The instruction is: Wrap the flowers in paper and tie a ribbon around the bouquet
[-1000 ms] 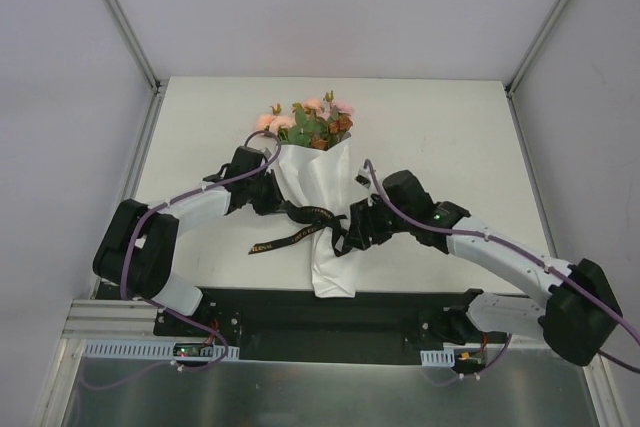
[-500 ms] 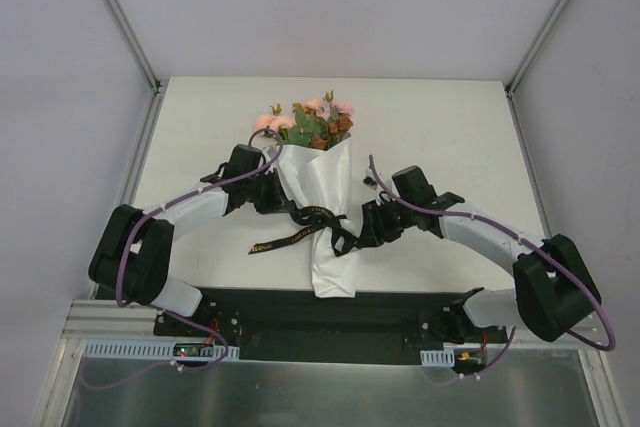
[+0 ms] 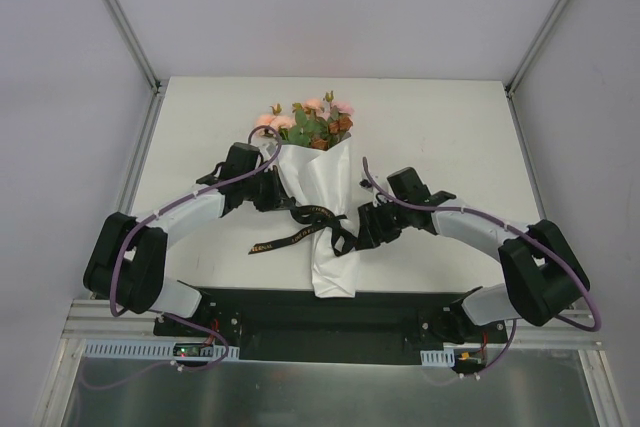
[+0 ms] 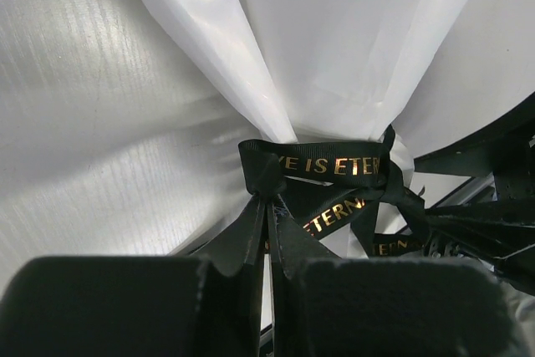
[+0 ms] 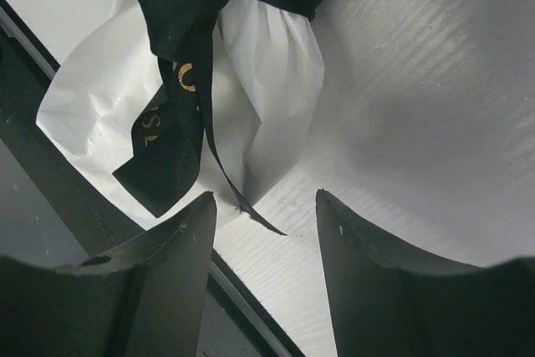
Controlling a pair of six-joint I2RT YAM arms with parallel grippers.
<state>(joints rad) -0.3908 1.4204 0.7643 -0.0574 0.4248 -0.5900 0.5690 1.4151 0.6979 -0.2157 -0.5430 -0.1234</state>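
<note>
Right elbow [image 3: 540, 269] farther inward; right pincer [image 5: 263, 206] apart, left pincer [image 4: 267, 269] tight on ribbon [image 4: 330, 165]; bouquet [image 3: 315, 182] near-to-far, blooms far.

Top cam overhead; wrist cams near ribbon [image 4: 334, 165]

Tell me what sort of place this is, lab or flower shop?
Probably a lab robot cell, not a shop: a white table holding a bouquet, walled by plain panels on metal posts, left arm and right arm bolted at its near edge.
</note>
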